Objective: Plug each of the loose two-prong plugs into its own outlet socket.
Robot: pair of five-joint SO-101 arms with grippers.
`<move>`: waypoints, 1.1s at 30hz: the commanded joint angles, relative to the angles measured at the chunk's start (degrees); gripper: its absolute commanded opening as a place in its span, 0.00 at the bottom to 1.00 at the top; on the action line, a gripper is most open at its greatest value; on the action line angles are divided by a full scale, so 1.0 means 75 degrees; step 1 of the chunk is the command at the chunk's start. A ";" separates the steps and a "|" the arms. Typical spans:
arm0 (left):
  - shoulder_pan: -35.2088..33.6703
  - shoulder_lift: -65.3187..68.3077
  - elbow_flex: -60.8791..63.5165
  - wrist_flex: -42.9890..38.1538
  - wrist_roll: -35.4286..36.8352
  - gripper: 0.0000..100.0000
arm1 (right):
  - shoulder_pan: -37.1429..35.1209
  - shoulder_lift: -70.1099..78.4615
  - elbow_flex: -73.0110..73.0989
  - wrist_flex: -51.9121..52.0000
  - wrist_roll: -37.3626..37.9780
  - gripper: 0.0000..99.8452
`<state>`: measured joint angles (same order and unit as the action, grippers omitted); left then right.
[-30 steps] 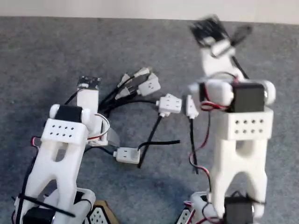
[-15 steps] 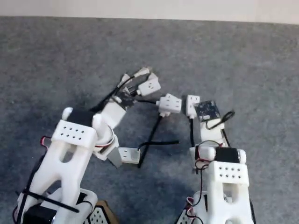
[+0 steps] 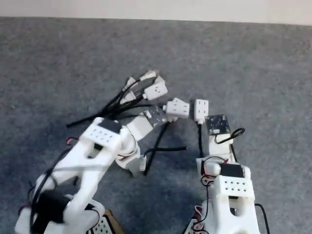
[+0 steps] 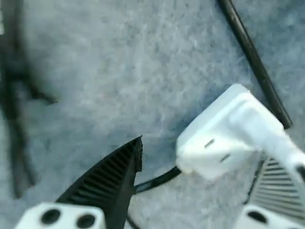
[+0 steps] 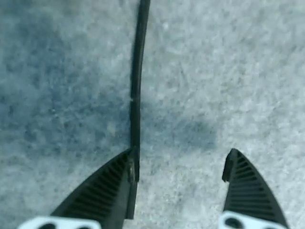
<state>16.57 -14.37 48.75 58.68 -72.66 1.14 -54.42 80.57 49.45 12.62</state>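
White plastic arms (image 3: 100, 139) — black ribbed fingers (image 5: 107, 191), red-black wiring (image 3: 208, 181)

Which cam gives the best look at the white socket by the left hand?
Left wrist view: the white socket sits close up, its two slots facing the camera. The high view shows it small, past the left arm, slots too small to tell. The right wrist view looks at a black cord on the carpet.
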 commanded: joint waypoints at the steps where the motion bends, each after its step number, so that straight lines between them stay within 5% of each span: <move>1: 0.0088 0.0838 -0.0522 -0.0199 0.0305 0.37 | 0.0041 -0.0182 0.0018 -0.0135 -0.0094 0.27; 10: 0.0041 0.1342 -0.0908 -0.0188 0.0340 0.07 | 0.0041 -0.0182 0.0018 -0.0135 -0.0070 0.27; 21: -0.0955 0.1342 -0.2913 0.1899 0.0949 0.04 | 0.0029 -0.0182 0.0018 -0.0135 -0.0070 0.27; 25: -0.1928 0.1424 -0.4108 0.2122 0.2051 0.04 | 0.0029 -0.0158 0.0018 -0.0135 -0.0070 0.27; 33: -0.5410 0.2221 -0.6629 0.2098 0.3036 0.04 | 0.0029 -0.0158 0.0029 -0.0135 -0.0059 0.27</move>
<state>-14.55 0.04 7.69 74.07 -53.58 1.14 -54.42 81.10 49.45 12.62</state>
